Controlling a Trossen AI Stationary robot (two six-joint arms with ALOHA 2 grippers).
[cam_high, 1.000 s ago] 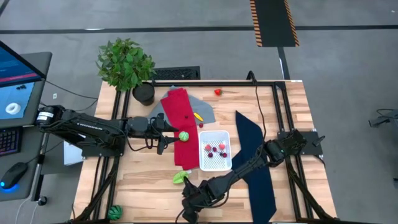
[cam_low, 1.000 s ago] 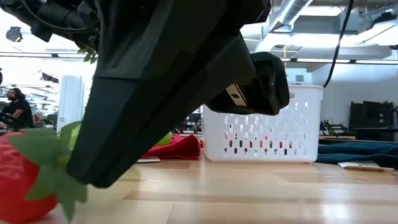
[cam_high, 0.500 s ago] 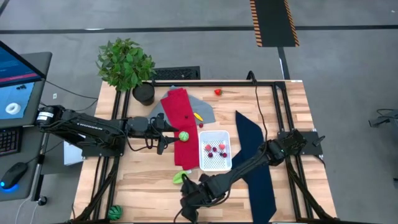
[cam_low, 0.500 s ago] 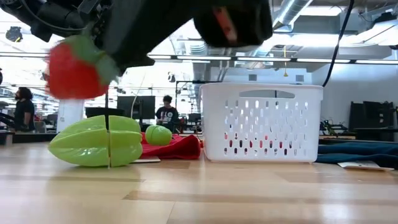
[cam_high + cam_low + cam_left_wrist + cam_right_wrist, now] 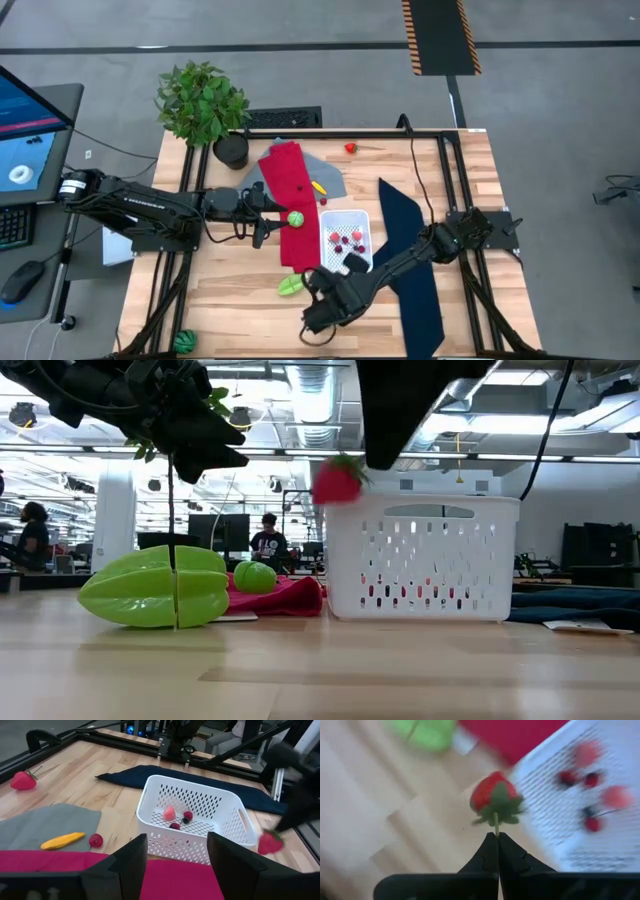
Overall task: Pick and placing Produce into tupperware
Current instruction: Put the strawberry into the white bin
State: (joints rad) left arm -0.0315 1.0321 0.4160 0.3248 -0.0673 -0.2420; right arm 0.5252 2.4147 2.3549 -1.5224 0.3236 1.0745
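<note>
My right gripper (image 5: 497, 837) is shut on a red strawberry (image 5: 492, 795) with a green leafy cap. It hovers by the near left corner of the white tupperware (image 5: 322, 240), about level with the rim (image 5: 420, 500). Several small red and pink produce pieces (image 5: 172, 815) lie in the tub. A green star fruit (image 5: 290, 286) lies on the wood near the tub. A green ball (image 5: 296, 217) rests on the red cloth (image 5: 290, 195). My left gripper (image 5: 177, 857) hangs open above that cloth, left of the tub, holding nothing. My right gripper pinches the strawberry's thin green stem (image 5: 496, 829) between the tips of its two shut fingers. The fingers come steeply from above. The strawberry (image 5: 337, 480) hangs below them, clear of the table, over bare wood beside the tub.
Another strawberry (image 5: 351, 148) lies at the far edge. A yellow piece (image 5: 62, 840) and a red cherry (image 5: 95, 839) lie on a grey cloth (image 5: 330, 180). A navy cloth (image 5: 415, 270) lies right of the tub, and a potted plant (image 5: 205, 100) stands at the far left.
My right gripper has risen from the table near its front edge and gone toward the tub, tipping over until it points steeply down. The strawberry, which lay on the wood, is lifted clear and now hangs at the tub's rim height.
</note>
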